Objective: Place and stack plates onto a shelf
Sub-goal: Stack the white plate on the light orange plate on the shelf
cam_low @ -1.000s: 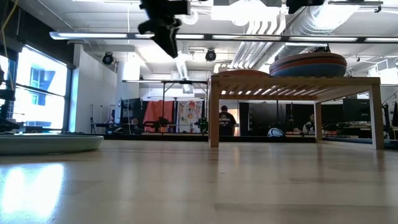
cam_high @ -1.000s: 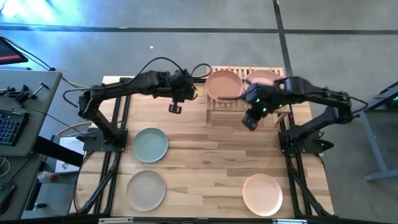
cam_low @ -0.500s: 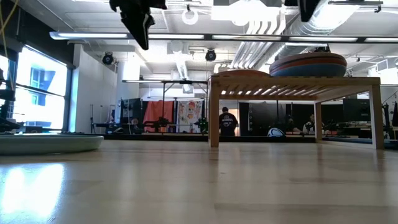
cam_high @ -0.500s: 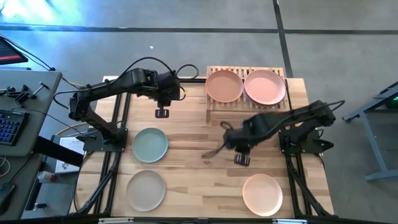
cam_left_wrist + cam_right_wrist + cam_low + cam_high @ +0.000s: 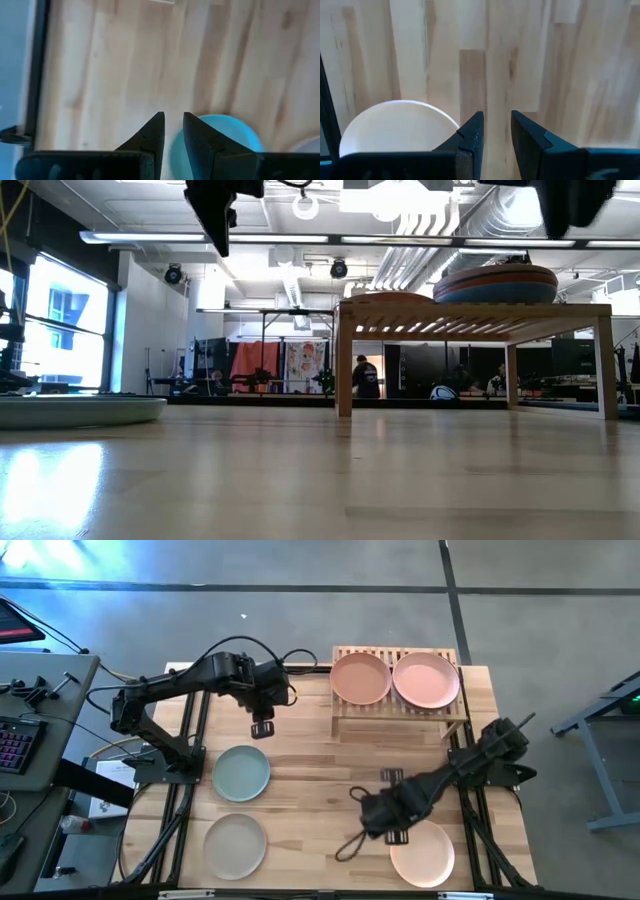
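Pale plank-wood bench (image 5: 320,765), grain running in long boards, seen from above with two dark jointed arms reaching in from either side. At the far edge, a low rectangular shelf (image 5: 400,710) of light bamboo slats, bearing round matte plates side by side: a single peach plate (image 5: 360,678) and, touching it, a pink-topped stack (image 5: 427,679); from bench height the stack shows blue and orange edges beneath.

Loose on the bench, three more round matte plates: sage green plate (image 5: 241,772) on the left side, beige plate (image 5: 235,844) just nearer the front edge, pale cream-pink plate (image 5: 422,852) at the front right.

Left claw (image 5: 262,727) hanging above bare wood between shelf and sage green plate, well clear of both, fingers narrowly parted and empty. Right claw (image 5: 396,835) poised by the far left rim of the pale cream-pink plate, fingers a slim gap apart, gripping nothing.

Beside the bench on the left, a grey desk (image 5: 40,720) with a keyboard. Nothing lying between either claw and its nearest plate.
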You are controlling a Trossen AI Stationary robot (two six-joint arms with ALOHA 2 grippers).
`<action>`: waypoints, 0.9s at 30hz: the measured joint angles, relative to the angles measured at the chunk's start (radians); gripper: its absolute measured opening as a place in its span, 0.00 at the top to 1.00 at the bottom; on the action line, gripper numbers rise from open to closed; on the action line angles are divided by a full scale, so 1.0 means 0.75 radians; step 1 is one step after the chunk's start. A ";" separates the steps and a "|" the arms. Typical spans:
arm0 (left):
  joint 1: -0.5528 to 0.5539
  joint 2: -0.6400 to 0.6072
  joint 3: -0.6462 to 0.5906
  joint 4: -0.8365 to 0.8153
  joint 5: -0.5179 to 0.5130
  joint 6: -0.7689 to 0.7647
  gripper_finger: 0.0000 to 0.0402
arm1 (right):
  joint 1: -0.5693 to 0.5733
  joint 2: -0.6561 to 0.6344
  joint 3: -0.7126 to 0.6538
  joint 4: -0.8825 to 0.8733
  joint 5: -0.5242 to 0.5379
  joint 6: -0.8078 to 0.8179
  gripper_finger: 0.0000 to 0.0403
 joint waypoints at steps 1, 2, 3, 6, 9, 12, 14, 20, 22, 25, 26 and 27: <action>-0.008 0.000 0.000 -0.003 0.024 -0.022 0.86 | 0.022 0.001 -0.021 0.011 0.000 0.013 0.82; -0.017 0.000 -0.001 -0.010 0.049 -0.042 0.86 | 0.047 0.002 -0.042 0.015 0.000 0.020 0.82; -0.028 0.000 -0.001 -0.017 0.069 -0.060 0.86 | 0.071 0.001 -0.066 0.023 -0.002 0.034 0.82; -0.064 0.000 -0.001 -0.026 0.080 -0.125 0.86 | 0.140 0.001 -0.144 0.090 -0.032 0.073 0.82; -0.103 0.000 -0.001 -0.025 0.080 -0.157 0.86 | 0.200 0.000 -0.213 0.168 -0.051 0.079 0.82; -0.142 0.000 -0.001 -0.025 0.080 -0.193 0.86 | 0.243 0.000 -0.275 0.232 -0.055 0.079 0.82; -0.166 0.000 -0.001 -0.024 0.078 -0.227 0.86 | 0.263 0.000 -0.320 0.275 -0.064 0.079 0.82; -0.236 0.000 -0.001 -0.024 0.077 -0.336 0.86 | 0.296 0.000 -0.472 0.456 -0.097 0.046 0.82; -0.259 0.000 -0.001 -0.024 0.076 -0.364 0.86 | 0.297 0.000 -0.511 0.487 -0.097 0.044 0.82; -0.290 0.000 -0.001 -0.023 0.076 -0.400 0.86 | 0.295 0.000 -0.562 0.502 -0.095 0.042 0.82; -0.301 0.000 -0.001 -0.023 0.075 -0.409 0.86 | 0.294 0.000 -0.575 0.506 -0.094 0.031 0.82; -0.311 0.000 -0.001 -0.022 0.074 -0.420 0.85 | 0.294 0.000 -0.587 0.514 -0.092 0.015 0.82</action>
